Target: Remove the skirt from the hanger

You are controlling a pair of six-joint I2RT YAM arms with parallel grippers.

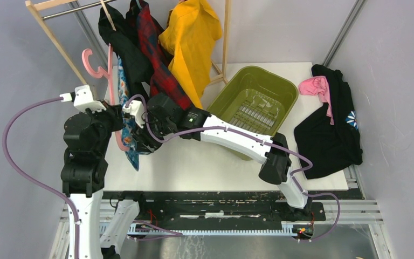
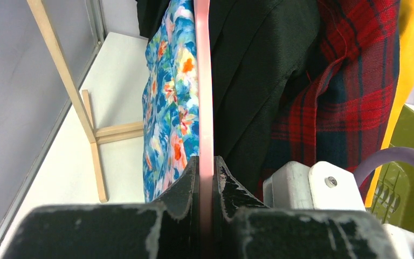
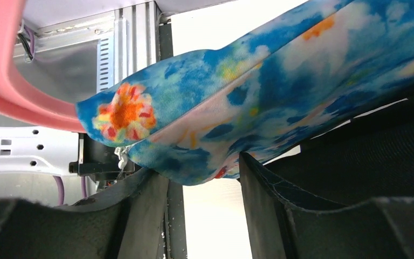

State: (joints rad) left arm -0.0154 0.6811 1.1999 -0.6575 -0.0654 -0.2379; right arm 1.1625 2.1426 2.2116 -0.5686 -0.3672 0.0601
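Left gripper (image 2: 206, 168) pinches the pink hanger (image 2: 203, 81) edge-on, both jaws pressed flat against the plastic. Just beside it, the right gripper (image 3: 199, 181) has its jaws spread, and a fold of the floral blue skirt (image 3: 259, 91) droops into the gap between them. The skirt hangs from the hanger between the two grippers, its cloth on the left of the pink bar in the left wrist view. Beyond the left gripper a black jacket (image 2: 253, 81), a red plaid garment (image 2: 334, 97) and a yellow garment (image 1: 191, 38) hang on the wooden rack (image 1: 54, 40). Right of the right gripper an olive tub (image 1: 283, 86) sits on the table (image 1: 194, 156), its ribbed floor showing. Farther right lies a black garment (image 1: 329, 135) with a pink cloth (image 1: 315, 86) on it.
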